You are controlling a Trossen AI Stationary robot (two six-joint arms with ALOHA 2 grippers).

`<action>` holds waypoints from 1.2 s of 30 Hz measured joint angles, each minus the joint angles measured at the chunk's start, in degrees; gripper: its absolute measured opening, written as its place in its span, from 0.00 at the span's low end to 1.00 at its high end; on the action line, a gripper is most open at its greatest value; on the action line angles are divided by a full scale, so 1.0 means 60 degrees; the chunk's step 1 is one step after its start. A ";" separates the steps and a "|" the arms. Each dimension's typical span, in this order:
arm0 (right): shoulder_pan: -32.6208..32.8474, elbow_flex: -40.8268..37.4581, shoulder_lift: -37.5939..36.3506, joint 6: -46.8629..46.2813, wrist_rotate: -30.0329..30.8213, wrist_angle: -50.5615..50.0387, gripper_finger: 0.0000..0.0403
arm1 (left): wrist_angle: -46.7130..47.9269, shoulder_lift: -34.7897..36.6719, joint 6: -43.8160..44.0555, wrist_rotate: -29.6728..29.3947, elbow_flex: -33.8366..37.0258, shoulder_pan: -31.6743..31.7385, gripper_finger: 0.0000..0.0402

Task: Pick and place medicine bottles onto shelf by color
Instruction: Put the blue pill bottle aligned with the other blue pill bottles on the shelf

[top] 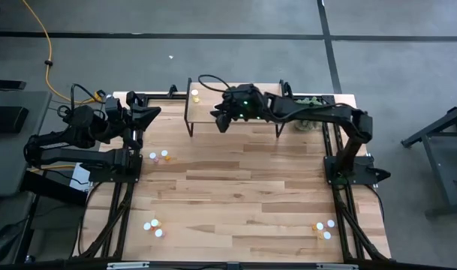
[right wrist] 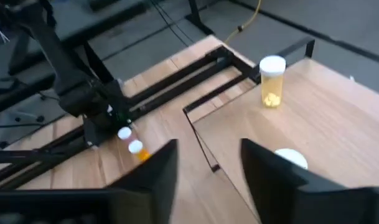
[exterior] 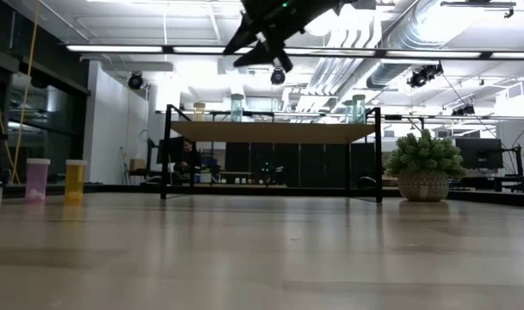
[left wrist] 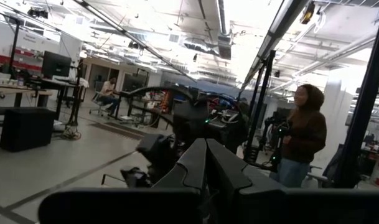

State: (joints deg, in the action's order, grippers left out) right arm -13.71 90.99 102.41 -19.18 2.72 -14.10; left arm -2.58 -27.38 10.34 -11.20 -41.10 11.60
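On the near part of the table (top: pixel 236 195) sit 2 small clusters of medicine bottles: one at the near left (top: pixel 154 226) and one at the near right (top: pixel 323 227), each showing white caps with a touch of orange or yellow. Farther back on the left, a third cluster (top: pixel 160 157) lies just beside the left arm's base; in the low view a pink bottle (exterior: pixel 37 180) and a yellow-orange bottle (exterior: pixel 75 181) stand upright side by side there.

The left gripper (top: pixel 149 114) waits at the table's far left edge, raised, its fingers (left wrist: pixel 198 165) pressed together with nothing between them.

At the far edge stands the shelf (exterior: pixel 274 132). The right gripper (top: pixel 222 120) hangs above its left half, its fingers (right wrist: pixel 158 168) spread apart and empty. On the shelf top, a yellow bottle (right wrist: pixel 272 81) stands upright near the far left corner, and another white cap (right wrist: pixel 291 158) shows just beside the right gripper's finger. The low view shows pale teal bottles (exterior: pixel 237 107) on the shelf too.

A green plant in a basket (exterior: pixel 423 165) sits right of the shelf.
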 joint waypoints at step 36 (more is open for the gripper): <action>-0.0277 0.2002 0.2313 0.0459 0.2436 -0.2215 0.78 | 0.0037 0.0000 -0.0003 -0.0419 0.0000 0.0000 0.00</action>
State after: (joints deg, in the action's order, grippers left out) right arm -15.38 103.00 116.29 -16.43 17.34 -27.39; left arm -2.36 -27.38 10.33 -13.72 -41.10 11.60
